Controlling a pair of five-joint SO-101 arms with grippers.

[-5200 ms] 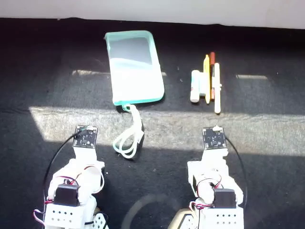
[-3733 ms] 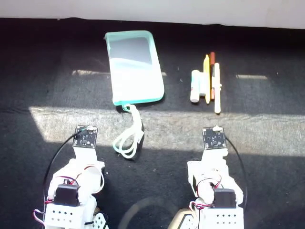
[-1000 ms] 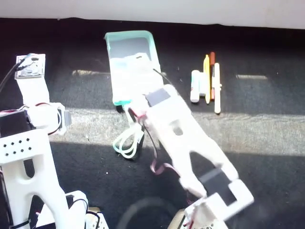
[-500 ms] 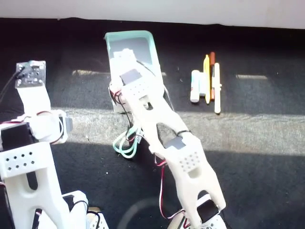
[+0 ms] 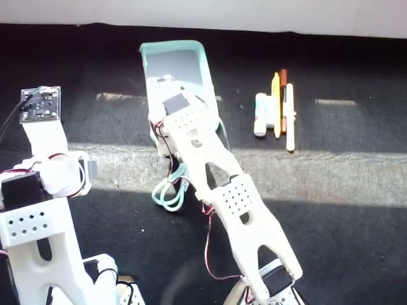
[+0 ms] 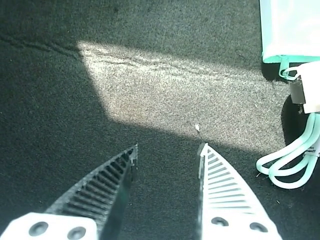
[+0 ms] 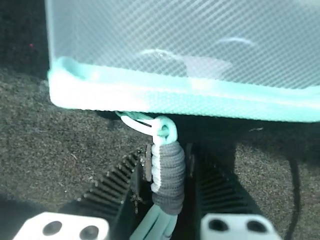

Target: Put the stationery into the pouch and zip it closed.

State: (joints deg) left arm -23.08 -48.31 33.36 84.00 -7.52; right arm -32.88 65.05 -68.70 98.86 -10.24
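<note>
Seen from above, the teal pouch (image 5: 172,63) lies flat at the far side of the dark table (image 5: 356,210). The stationery (image 5: 275,113) sits in a tight row well apart on its right, and the right arm (image 5: 213,178) stretches diagonally to the pouch's near corner. In the left wrist view, the left end effector (image 6: 167,150) is released, its fingers spread above the table near the looped cord (image 6: 290,167). In the right wrist view, the right end effector (image 7: 166,152) is clenched on the cord's grey-wrapped stem, just beside the pouch's edge.
</note>
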